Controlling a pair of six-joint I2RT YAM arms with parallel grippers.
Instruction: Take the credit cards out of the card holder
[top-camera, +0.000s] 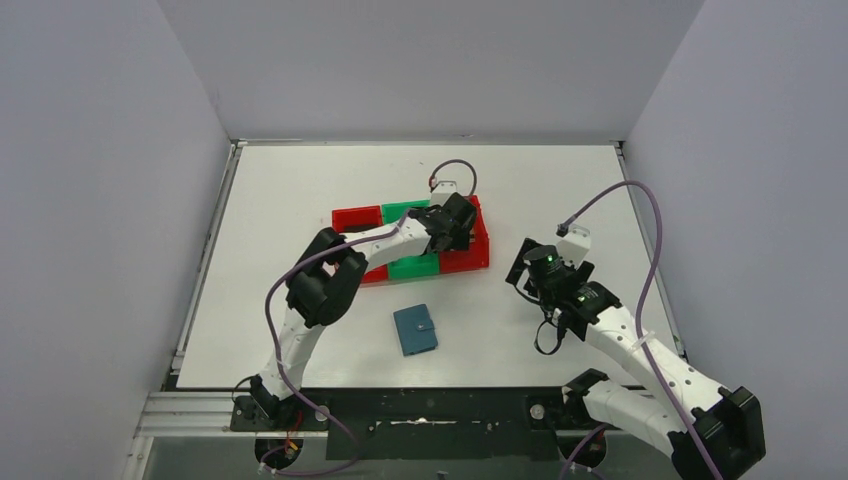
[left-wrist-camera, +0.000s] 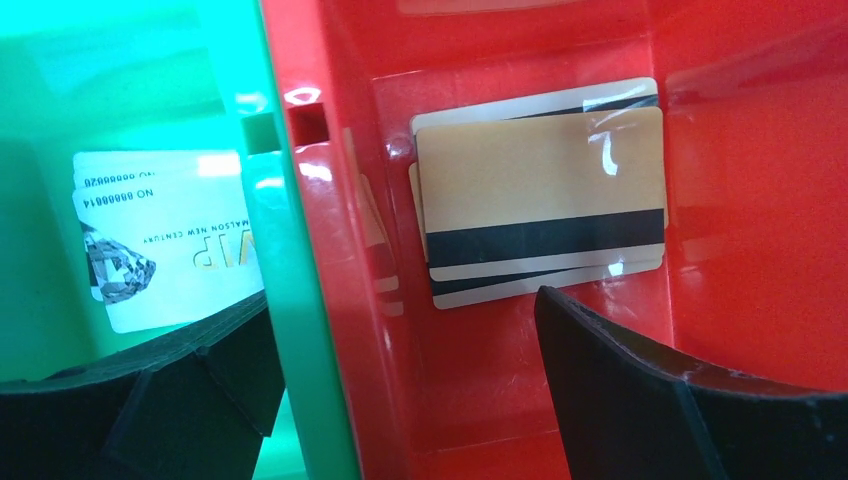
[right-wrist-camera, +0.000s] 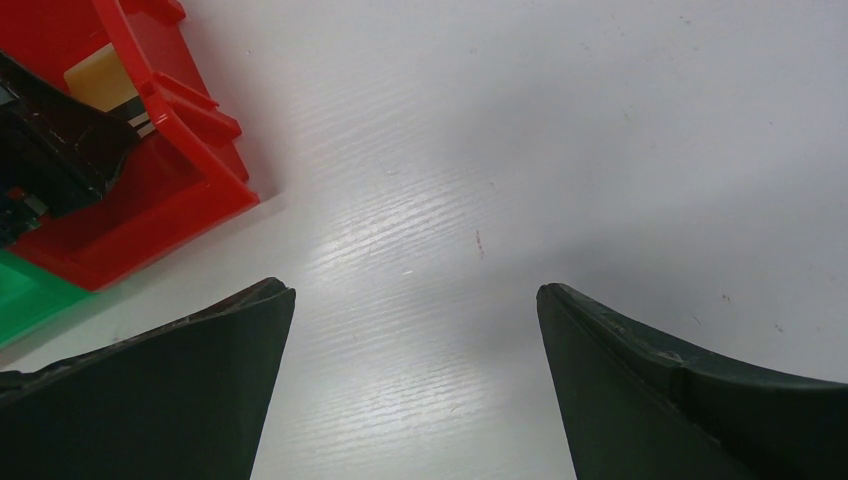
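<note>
The teal card holder lies closed on the table, near the front middle, with no gripper touching it. My left gripper hangs over the red and green bins, open and empty, its fingers straddling the wall between a green and a red compartment. A stack of gold-brown and silver-grey credit cards lies in the red compartment. White cards lie in the green one. My right gripper is open and empty over bare table, right of the bins.
The red bin's corner shows at the left of the right wrist view, with the left gripper inside it. White walls enclose the table on three sides. The table's front edge carries the arm bases.
</note>
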